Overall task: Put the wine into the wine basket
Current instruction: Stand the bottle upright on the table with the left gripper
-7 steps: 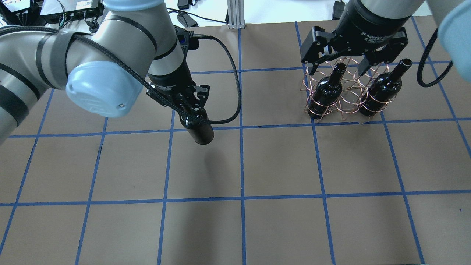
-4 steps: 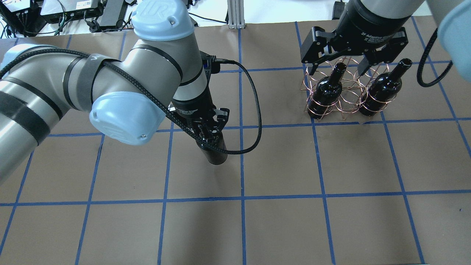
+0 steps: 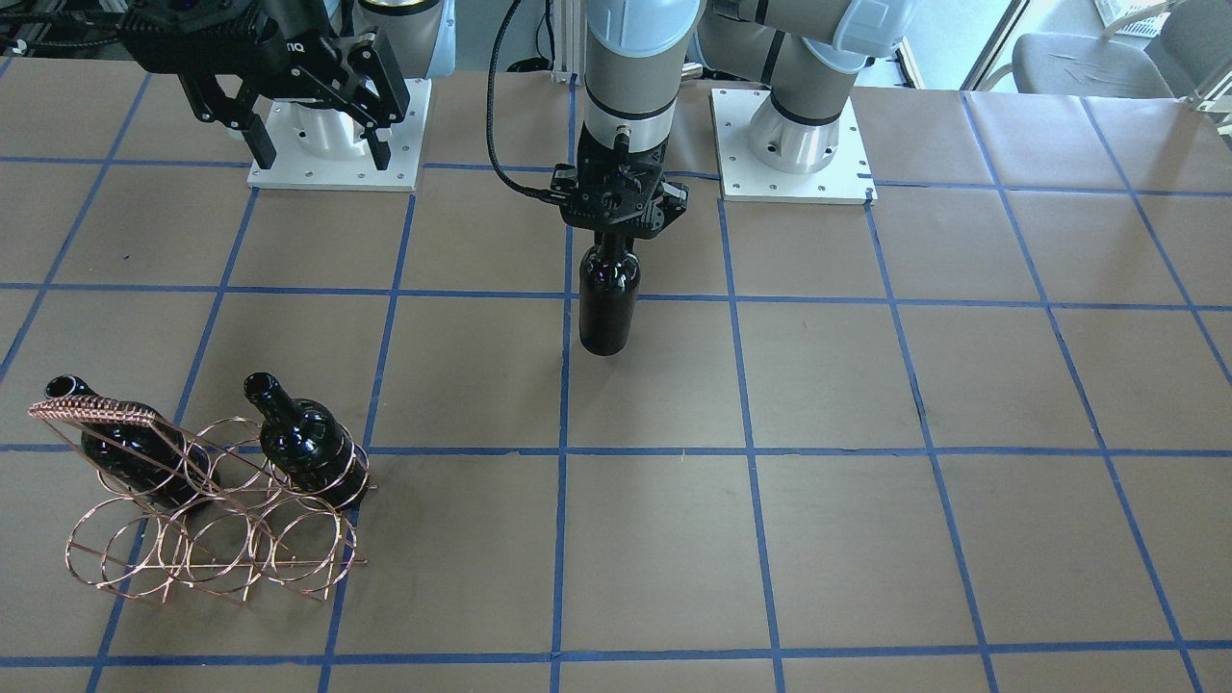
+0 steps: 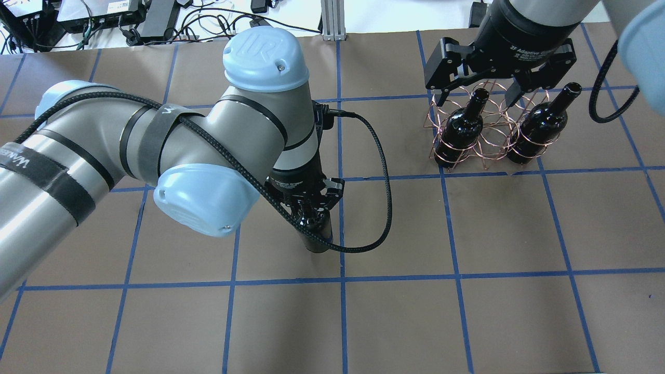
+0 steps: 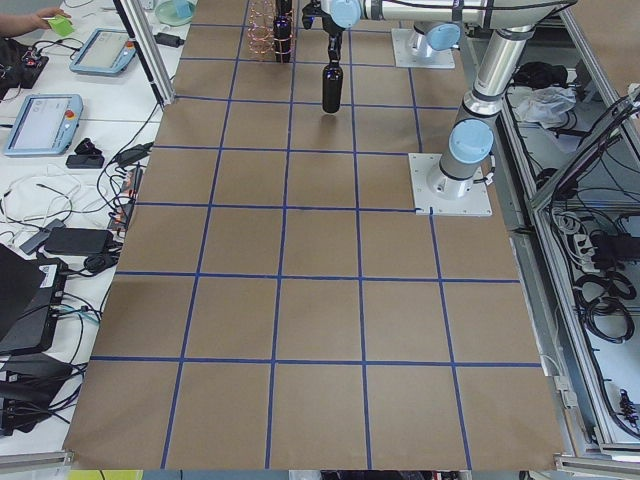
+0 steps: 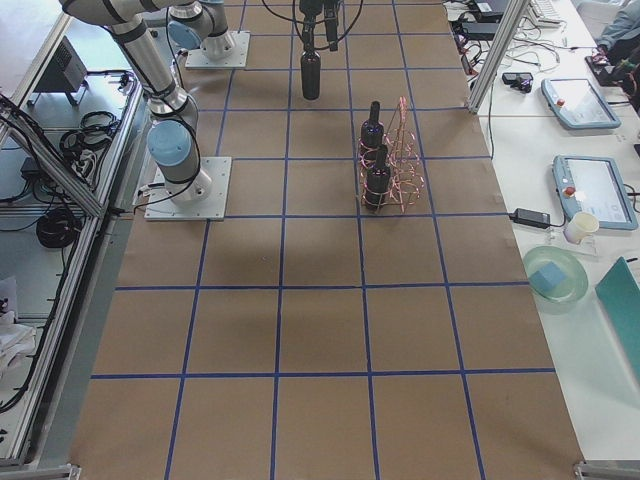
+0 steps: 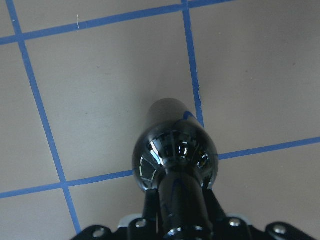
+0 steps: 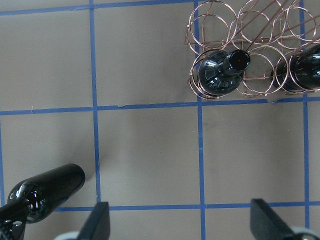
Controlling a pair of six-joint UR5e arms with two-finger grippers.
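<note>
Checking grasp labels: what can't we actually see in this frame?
- Mouth of the held bottle: covered by the left gripper in every view.
- Where its fingers meet the neck: overhead view, behind wrist and cable; left wrist view, cut off at the bottom edge.
- Basket: exterior left view, too small, cut by the top edge.

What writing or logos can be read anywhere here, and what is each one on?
"UR": on the blue joint cap of the left arm.
"2F Adaptive": on the right gripper; the rest is hidden.
"WAN...": on the black strap around the left arm; the rest is unclear.
Small white print on the left gripper: too blurred to read.
The wine: no label.
</note>
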